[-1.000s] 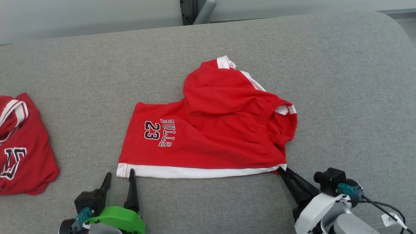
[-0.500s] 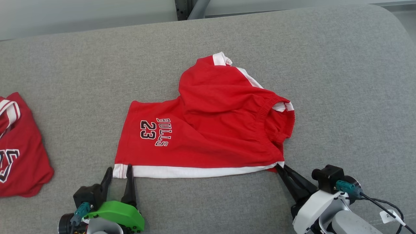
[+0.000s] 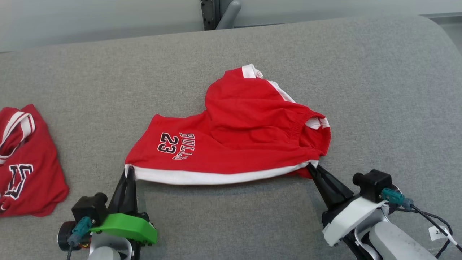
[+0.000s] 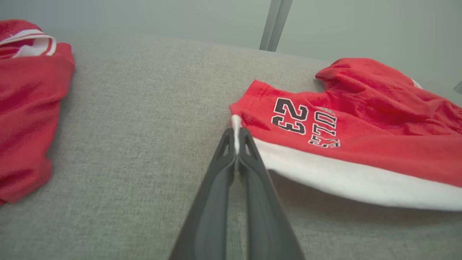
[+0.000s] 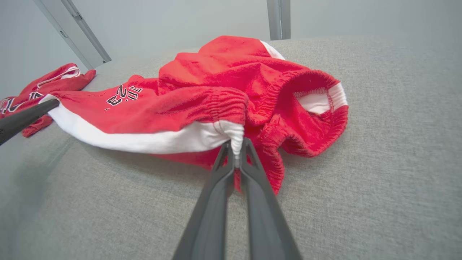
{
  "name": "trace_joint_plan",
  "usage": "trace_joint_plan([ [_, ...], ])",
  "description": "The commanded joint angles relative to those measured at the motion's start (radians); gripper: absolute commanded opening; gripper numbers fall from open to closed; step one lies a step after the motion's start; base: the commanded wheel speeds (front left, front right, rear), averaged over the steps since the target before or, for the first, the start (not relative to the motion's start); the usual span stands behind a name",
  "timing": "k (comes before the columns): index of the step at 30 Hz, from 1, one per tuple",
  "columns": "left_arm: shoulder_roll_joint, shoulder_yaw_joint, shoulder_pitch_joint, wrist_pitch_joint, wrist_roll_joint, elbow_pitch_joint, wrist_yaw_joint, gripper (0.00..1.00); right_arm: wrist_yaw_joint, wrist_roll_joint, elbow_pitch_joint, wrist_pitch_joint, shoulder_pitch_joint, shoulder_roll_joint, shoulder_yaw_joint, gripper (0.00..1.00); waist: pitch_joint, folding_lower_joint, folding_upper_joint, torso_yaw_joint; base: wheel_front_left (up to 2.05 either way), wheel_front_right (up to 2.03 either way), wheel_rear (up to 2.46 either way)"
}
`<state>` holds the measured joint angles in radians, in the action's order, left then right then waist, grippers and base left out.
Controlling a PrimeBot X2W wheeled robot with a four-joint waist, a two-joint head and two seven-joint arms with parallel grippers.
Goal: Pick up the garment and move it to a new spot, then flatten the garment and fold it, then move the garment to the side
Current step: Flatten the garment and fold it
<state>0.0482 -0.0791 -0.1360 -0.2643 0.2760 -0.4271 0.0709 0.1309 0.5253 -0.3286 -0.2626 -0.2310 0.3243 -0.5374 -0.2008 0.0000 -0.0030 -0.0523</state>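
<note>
Red shorts (image 3: 249, 133) lay mid-frame on grey worktop (image 3: 379, 90). The left end effector (image 3: 129, 173) and right end effector (image 3: 312, 169) each pinched a white-edge corner. Risk: shallow bites could slip on lifting.

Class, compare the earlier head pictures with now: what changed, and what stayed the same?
The left pincer closed on the left corner of the white hem of the red shorts, and the hem rose off the grey cushion. The right pincer kept its grip on the right corner; the second red garment stayed put.
</note>
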Motion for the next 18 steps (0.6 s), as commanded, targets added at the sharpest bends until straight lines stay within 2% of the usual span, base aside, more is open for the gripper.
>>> trace_joint_plan([
  [1, 0.004, 0.014, -0.021, 0.0, -0.004, 0.04, 0.01, 0.0, 0.0, 0.014, 0.032, -0.003, -0.02, -0.009, 0.018, 0.0, 0.047, 0.0, 0.003, 0.013, 0.0, 0.0, 0.0],
  [8, 0.024, 0.072, -0.136, 0.0, -0.071, 0.19, 0.048, 0.0, 0.0, 0.061, 0.157, -0.003, -0.141, 0.01, 0.057, 0.0, 0.177, 0.0, 0.003, 0.027, 0.0, 0.0, 0.0],
  [13, 0.093, 0.05, -0.257, 0.0, -0.079, 0.253, 0.06, 0.0, 0.0, 0.13, 0.221, -0.003, -0.25, 0.05, 0.038, 0.0, 0.208, 0.0, 0.003, 0.035, 0.0, 0.0, 0.0],
  [17, 0.156, 0.021, -0.352, 0.028, -0.056, 0.241, 0.06, 0.0, 0.0, 0.197, 0.226, 0.005, -0.339, 0.087, -0.002, 0.0, 0.195, 0.0, 0.003, 0.041, 0.0, 0.0, 0.0],
  [18, 0.156, 0.021, -0.352, 0.028, -0.056, 0.241, 0.06, 0.0, 0.0, 0.197, 0.226, 0.005, -0.339, 0.087, -0.002, 0.0, 0.195, 0.0, 0.003, 0.041, 0.0, 0.0, 0.0],
])
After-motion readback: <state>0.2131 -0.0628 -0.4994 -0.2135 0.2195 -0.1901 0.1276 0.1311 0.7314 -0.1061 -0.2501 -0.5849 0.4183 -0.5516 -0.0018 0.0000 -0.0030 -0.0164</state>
